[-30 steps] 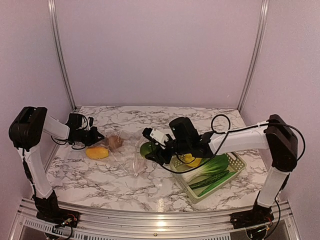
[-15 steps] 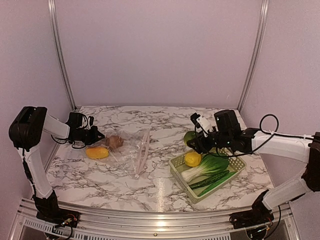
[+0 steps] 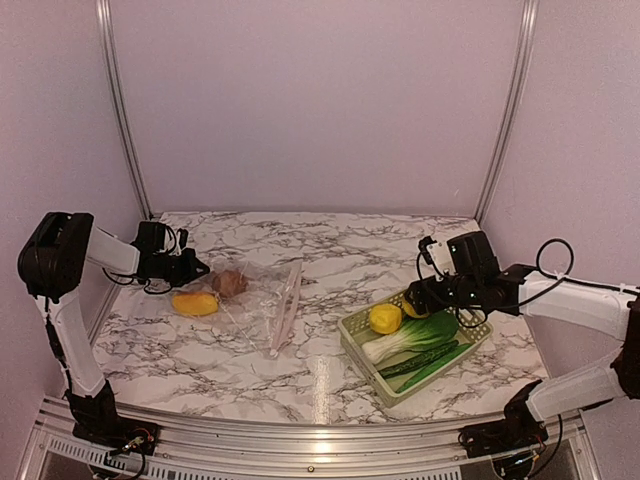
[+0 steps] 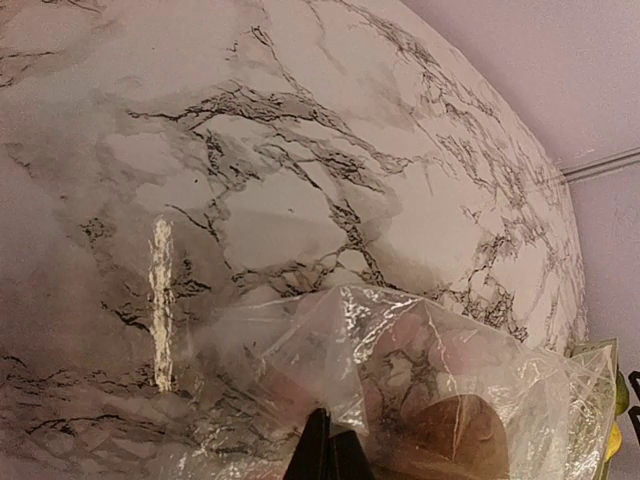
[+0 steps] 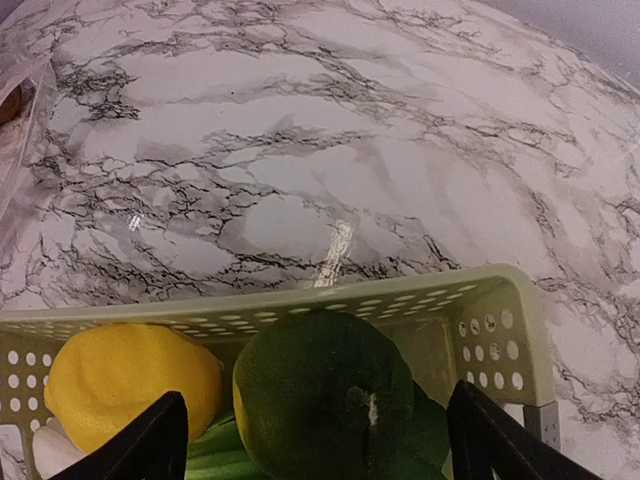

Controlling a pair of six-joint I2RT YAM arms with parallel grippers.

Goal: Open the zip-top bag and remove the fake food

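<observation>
The clear zip-top bag (image 3: 258, 303) lies left of centre, its whitish zipper strip (image 3: 288, 298) facing the basket. Inside it I see the brown potato (image 3: 230, 283) and the orange-yellow fruit (image 3: 195, 303). My left gripper (image 3: 190, 270) is shut on the bag's far-left plastic edge; in the left wrist view the gripper (image 4: 326, 452) pinches the film beside the potato (image 4: 452, 436). My right gripper (image 3: 424, 299) is open over the basket, and in the right wrist view the gripper (image 5: 318, 405) has its fingers on either side of the greenish-yellow mango (image 5: 322, 392), apart from it.
The pale yellow-green lattice basket (image 3: 357, 345) stands at the right and holds the lemon (image 3: 385, 318), the bok choy (image 3: 412, 335) and the cucumber (image 3: 426, 362). In the right wrist view the lemon (image 5: 130, 385) lies left of the mango, inside the basket rim (image 5: 300, 303).
My right arm carried the mango from beside the bag rightward over the basket, and its jaws now stand open around it. The left gripper has kept its hold on the bag.
</observation>
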